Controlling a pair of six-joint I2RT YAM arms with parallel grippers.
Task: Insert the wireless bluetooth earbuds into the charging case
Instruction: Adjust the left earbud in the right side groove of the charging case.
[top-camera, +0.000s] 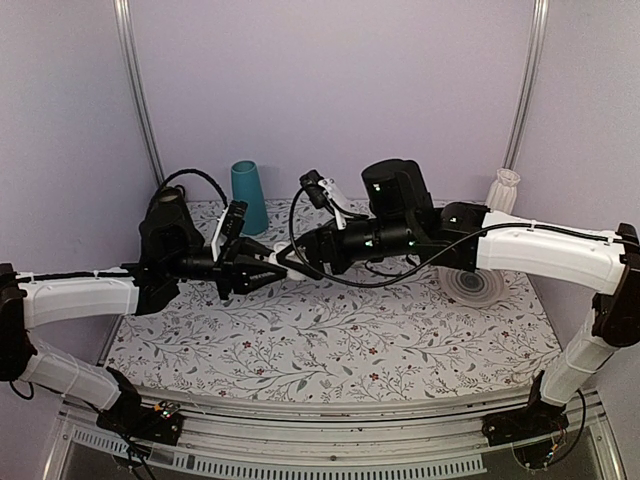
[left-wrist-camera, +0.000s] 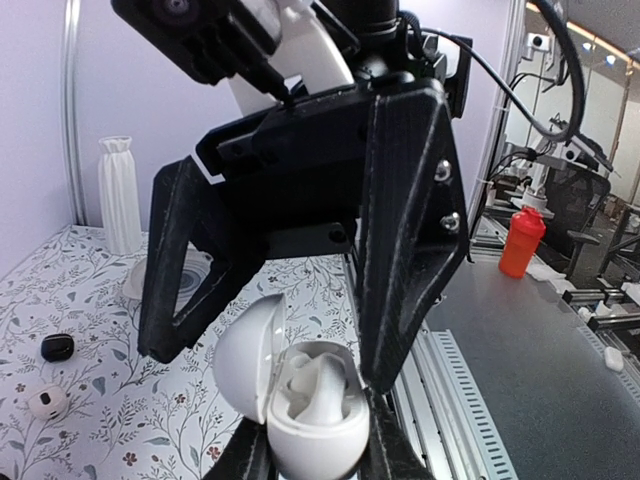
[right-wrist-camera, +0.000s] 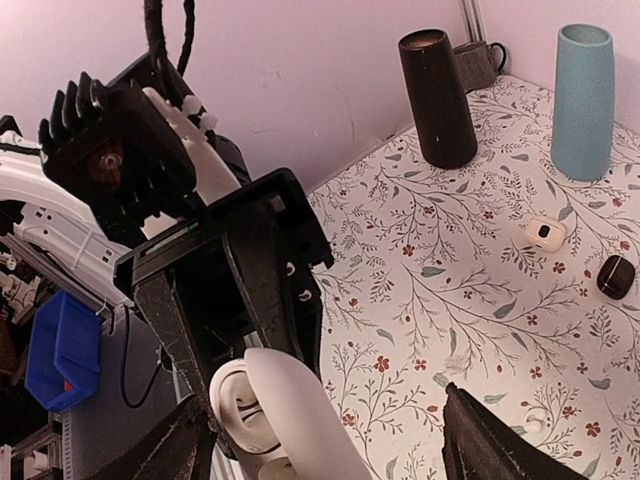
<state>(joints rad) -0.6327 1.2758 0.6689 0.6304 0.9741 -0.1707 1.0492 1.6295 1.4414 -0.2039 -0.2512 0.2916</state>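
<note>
My left gripper (left-wrist-camera: 312, 455) is shut on the white charging case (left-wrist-camera: 318, 440) and holds it above the table with its lid (left-wrist-camera: 243, 362) swung open. White earbuds (left-wrist-camera: 322, 386) sit in the case's wells. My right gripper (left-wrist-camera: 272, 366) is open, with one finger on each side of the open case. In the right wrist view the right gripper (right-wrist-camera: 325, 425) frames the raised lid (right-wrist-camera: 295, 415), and its fingers (right-wrist-camera: 478, 445) stand wide apart. In the top view the left gripper (top-camera: 260, 270) and the right gripper (top-camera: 292, 262) meet tip to tip, and the case is visible between them.
On the floral table are a teal cup (top-camera: 248, 197), a dark cylinder (right-wrist-camera: 437, 98), a white vase (top-camera: 505, 190) and a clear round dish (top-camera: 472, 285). A black lump (left-wrist-camera: 57, 347) and a white round dark-centred piece (left-wrist-camera: 47, 402) lie on the cloth.
</note>
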